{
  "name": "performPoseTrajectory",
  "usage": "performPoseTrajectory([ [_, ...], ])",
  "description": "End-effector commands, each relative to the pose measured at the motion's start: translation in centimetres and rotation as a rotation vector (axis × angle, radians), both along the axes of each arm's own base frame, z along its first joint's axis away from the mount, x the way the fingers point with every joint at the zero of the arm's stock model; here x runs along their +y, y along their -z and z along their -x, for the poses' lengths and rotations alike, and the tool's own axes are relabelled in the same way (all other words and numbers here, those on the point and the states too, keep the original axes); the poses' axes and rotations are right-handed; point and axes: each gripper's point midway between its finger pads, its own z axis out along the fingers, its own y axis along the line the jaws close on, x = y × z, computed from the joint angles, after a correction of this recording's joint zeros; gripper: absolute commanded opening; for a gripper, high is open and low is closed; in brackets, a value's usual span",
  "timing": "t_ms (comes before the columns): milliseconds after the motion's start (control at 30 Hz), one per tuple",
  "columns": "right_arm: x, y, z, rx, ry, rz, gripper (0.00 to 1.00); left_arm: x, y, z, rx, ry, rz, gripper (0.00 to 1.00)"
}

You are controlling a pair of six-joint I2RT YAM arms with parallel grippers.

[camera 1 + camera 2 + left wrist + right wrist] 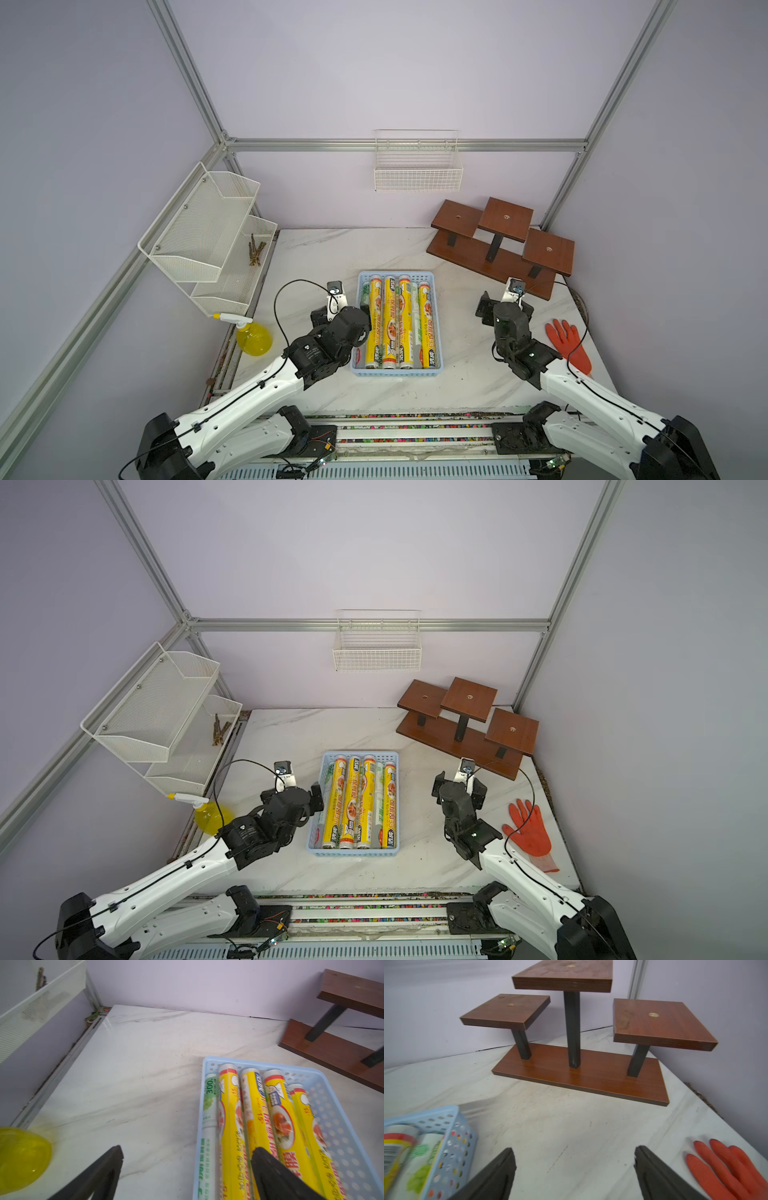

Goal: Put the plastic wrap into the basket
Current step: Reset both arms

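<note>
**Down the middle, nothing loose is showing**

On the white marble-patterned table (324, 257), the long thin rolls of plastic wrap (390, 324), yellow ones with food pictures and translucent white ones with green print, are lying lengthwise, packed together, in the shallow light-blue perforated plastic basket (397, 371). We are finding none loose on the table in both top views.

The left hand (188, 1148) is hanging with its jaws spread wide, straddling the basket's wall on that side. One finger is sitting above a yellow roll and one above bare table, and it is gripping nothing. The right hand (574, 1148) is hovering over bare table between the basket and the orange rubber glove (735, 1176), its jaws just as wide and also empty.

We are judging the rolls to be light and stiff, with glossy wrappers likely to slip and round bodies likely to roll away. If one needs shifting, we are favouring a pinch across its width near mid-length, so that neither end dips.

The left arm's wrist is covering part of the basket's left side in both top views, so we are not getting a sure count there. Whether a lower layer is lying under the yellow rolls, we cannot tell. The right wrist view is catching only a blurred corner of the basket, and the wrappers' print is coming through too small to read from above.
</note>
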Motion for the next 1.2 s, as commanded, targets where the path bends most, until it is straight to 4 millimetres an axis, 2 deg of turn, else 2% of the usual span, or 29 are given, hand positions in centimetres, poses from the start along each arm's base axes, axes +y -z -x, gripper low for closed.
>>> performPoseTrajectory([
  [0, -1.2, -1.2, -1.0, -0.104, 0.024, 0.099, 0.93, 3.2, -1.1, -1.0, -0.069, -0.094, -0.099, 1.0],
  [200, -0.3, 1.1, -2.9, -0.097, -0.077, 0.174, 0.94, 7.5, -0.2, -2.9, -0.058, -0.21, -0.228, 1.0],
  [333, -0.1, 2.1, -3.6, -0.17, -0.114, 0.142, 0.94, 9.8, 2.2, -4.1, -0.018, -0.268, -0.287, 1.0],
  [400, 0.5, 1.7, -4.0, -0.214, -0.154, 0.152, 0.95, 10.8, 3.8, -4.7, -0.014, -0.286, -0.28, 1.0],
  [533, 0.2, 1.6, -4.5, -0.225, -0.159, 0.207, 0.96, 11.4, 5.5, -5.8, -0.049, -0.251, -0.327, 1.0],
  [667, -0.9, 1.4, -3.3, -0.32, -0.14, 0.19, 0.96, 11.5, 6.8, -6.7, -0.133, -0.191, -0.305, 1.0],
  [900, -1.7, 2.3, -3.1, -0.326, -0.151, 0.142, 0.98, 11.6, 6.6, -8.4, -0.198, -0.12, -0.293, 1.0],
  [967, -1.5, 3.1, -3.3, -0.31, -0.194, 0.126, 0.98, 11.3, 6.4, -8.7, -0.22, -0.093, -0.29, 1.0],
  [1067, -1.4, 3.2, -3.4, -0.32, -0.204, 0.129, 0.99, 11.7, 6.2, -9.0, -0.262, -0.083, -0.261, 1.0],
  [1133, -1.4, 3.4, -3.7, -0.302, -0.206, 0.125, 0.99, 12.1, 8.1, -9.3, -0.248, -0.078, -0.251, 1.0],
  [1167, -1.5, 3.4, -4.0, -0.297, -0.203, 0.12, 0.99, 12.3, 8.3, -9.2, -0.27, -0.079, -0.246, 1.0],
])
